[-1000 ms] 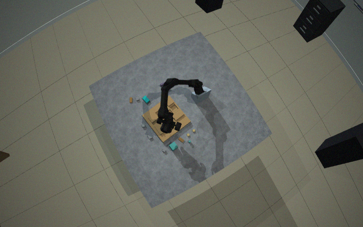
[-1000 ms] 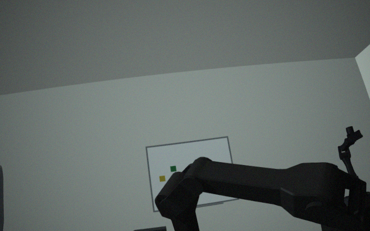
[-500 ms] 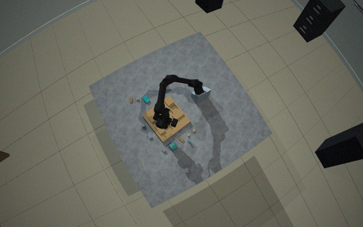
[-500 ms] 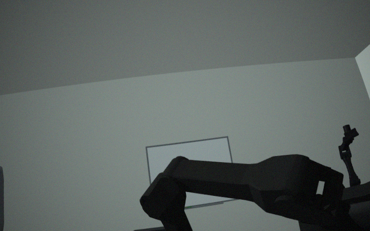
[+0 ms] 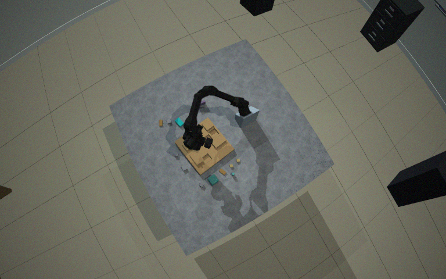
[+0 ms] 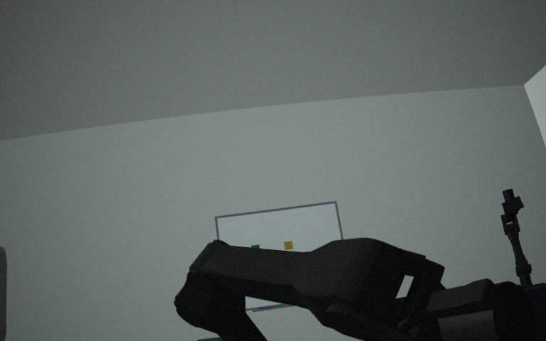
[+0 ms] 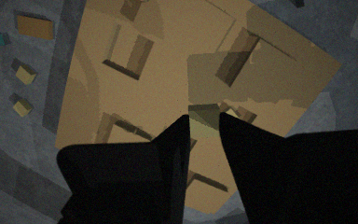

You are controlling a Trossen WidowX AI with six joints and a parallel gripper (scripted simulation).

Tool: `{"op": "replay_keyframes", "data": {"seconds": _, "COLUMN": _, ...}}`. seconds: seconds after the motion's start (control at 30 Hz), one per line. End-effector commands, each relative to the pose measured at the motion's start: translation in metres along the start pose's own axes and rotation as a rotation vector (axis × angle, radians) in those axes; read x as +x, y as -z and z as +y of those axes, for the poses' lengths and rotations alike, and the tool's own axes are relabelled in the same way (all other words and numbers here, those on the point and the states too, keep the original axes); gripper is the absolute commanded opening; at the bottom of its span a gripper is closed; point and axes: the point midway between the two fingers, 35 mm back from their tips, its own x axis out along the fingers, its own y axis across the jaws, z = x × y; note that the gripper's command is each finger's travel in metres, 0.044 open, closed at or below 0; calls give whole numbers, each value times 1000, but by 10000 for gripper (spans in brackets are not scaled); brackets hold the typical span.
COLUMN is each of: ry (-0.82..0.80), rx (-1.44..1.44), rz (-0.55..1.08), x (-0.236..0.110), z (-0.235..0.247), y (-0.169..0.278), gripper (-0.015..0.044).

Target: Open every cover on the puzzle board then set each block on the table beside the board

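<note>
Right now my end effector (image 7: 204,122) is pinching a small olive block (image 7: 203,120), held up over the puzzle board (image 7: 172,93). I think I am well along: many blocks, like an orange one (image 5: 222,171) and a teal one (image 5: 212,179), already lie on the grey mat beside the board. This block has yet to be set down. My wrist view shows open wells and the held block. The top view shows the scattered blocks but hides the held one under the arm. The exterior view shows my arm, another arm and a whiteboard on the wall.
</note>
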Motion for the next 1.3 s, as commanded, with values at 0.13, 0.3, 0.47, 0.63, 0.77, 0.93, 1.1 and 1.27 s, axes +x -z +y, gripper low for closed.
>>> {"op": "replay_keyframes", "data": {"seconds": 0.13, "ry": 1, "rx": -8, "rz": 4, "x": 0, "z": -26, "y": 24, "gripper": 80}}
{"op": "replay_keyframes", "data": {"seconds": 0.3, "ry": 1, "rx": -9, "rz": 3, "x": 0, "z": -40, "y": 37, "gripper": 80}}
{"op": "replay_keyframes", "data": {"seconds": 0.47, "ry": 1, "rx": -9, "rz": 3, "x": -1, "z": -54, "y": 52, "gripper": 80}}
{"op": "replay_keyframes", "data": {"seconds": 0.63, "ry": 3, "rx": -9, "rz": 4, "x": -1, "z": -67, "y": 67, "gripper": 80}}
{"op": "replay_keyframes", "data": {"seconds": 0.77, "ry": 5, "rx": -8, "rz": 5, "x": -1, "z": -76, "y": 79, "gripper": 80}}
{"op": "replay_keyframes", "data": {"seconds": 0.93, "ry": 7, "rx": -8, "rz": 7, "x": -1, "z": -87, "y": 95, "gripper": 80}}
{"op": "replay_keyframes", "data": {"seconds": 1.1, "ry": 11, "rx": -8, "rz": 10, "x": -1, "z": -97, "y": 112, "gripper": 80}}
{"op": "replay_keyframes", "data": {"seconds": 1.27, "ry": 14, "rx": -7, "rz": 14, "x": -1, "z": -106, "y": 129, "gripper": 80}}
